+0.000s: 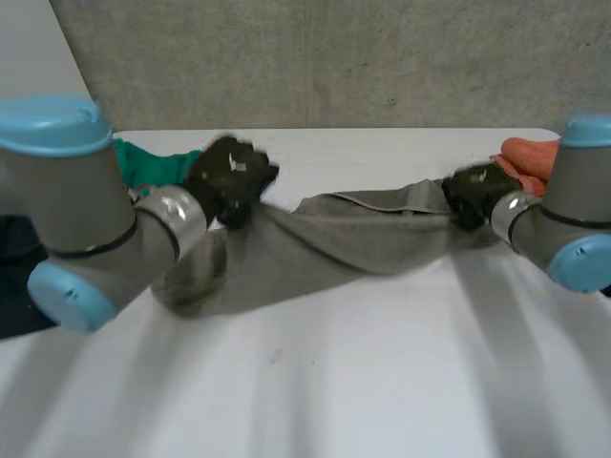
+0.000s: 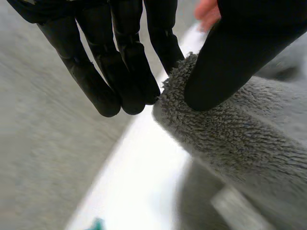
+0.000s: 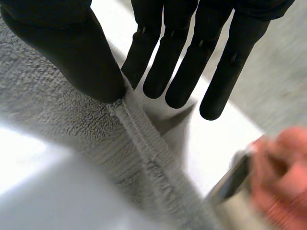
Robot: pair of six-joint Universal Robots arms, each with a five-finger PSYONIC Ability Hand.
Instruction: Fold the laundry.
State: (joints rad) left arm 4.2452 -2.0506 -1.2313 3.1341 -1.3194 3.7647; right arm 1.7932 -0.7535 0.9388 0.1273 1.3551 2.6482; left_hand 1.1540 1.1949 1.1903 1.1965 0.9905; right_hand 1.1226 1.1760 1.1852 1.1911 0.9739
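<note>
Over the white table, a grey towel is stretched, each end pinched between thumb and straight fingers: left hand at an edge, right hand at the hem. Both holds are judged shallow; an end could be pulled free under tension.

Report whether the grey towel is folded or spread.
Stretched out, not folded up: the grey towel is pulled long between the left hand and right hand, each pinching one end.
</note>
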